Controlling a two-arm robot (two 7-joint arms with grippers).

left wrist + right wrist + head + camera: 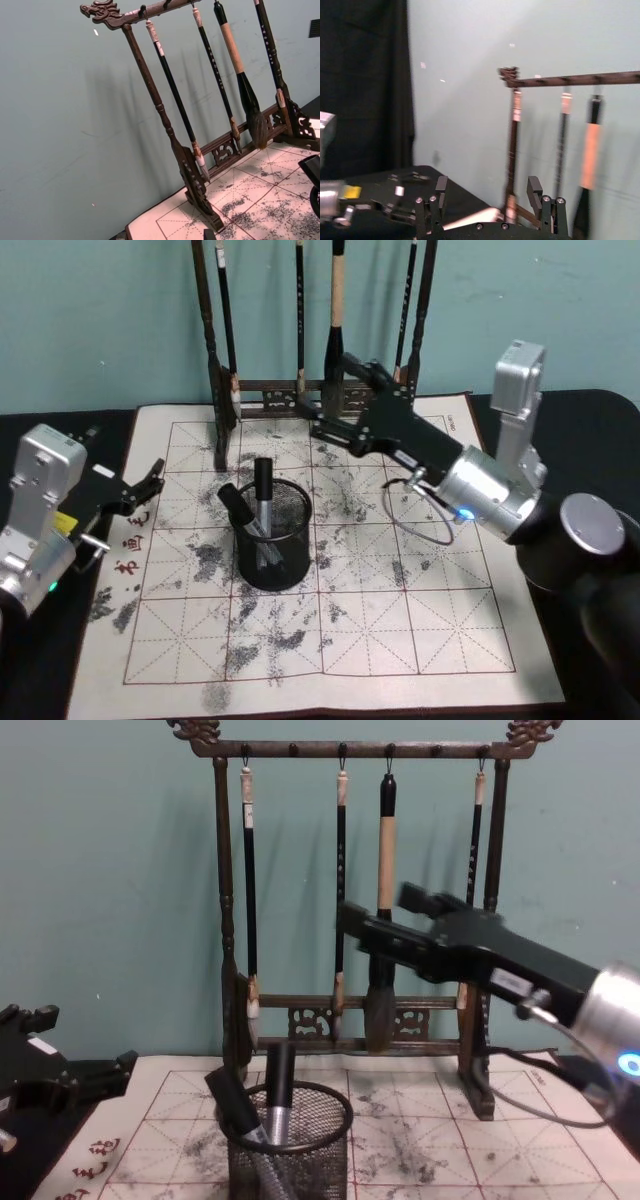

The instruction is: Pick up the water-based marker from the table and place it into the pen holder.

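A: Since two markers [262, 502] already stand in the holder [274, 540], one upright w/ a black cap, one leaning toward the robot's left, I'd say the drop is done. I see no marker lying on the mat [420, 590].

B: Right gripper [338, 400]?

A: Raised, fingers spread, nothing between them, beyond the holder & near the brush rack [350, 900]. In the chest view it's in front of the hanging brushes [385, 870].

B: So the risk?

A: My guess: a pull-back that swings wide clips a brush or the rack post & rocks the rack. Its cable [425, 505] loops low over the mat, may snag. A low sweep could knock the holder; it's light mesh, markers stick out above the rim.

B: Room?

A: Mat is open toward the robot & to its right. Rack closes the far side. Left gripper [150, 480] sits at the mat's left edge, fingers apart, empty, apart from the holder.
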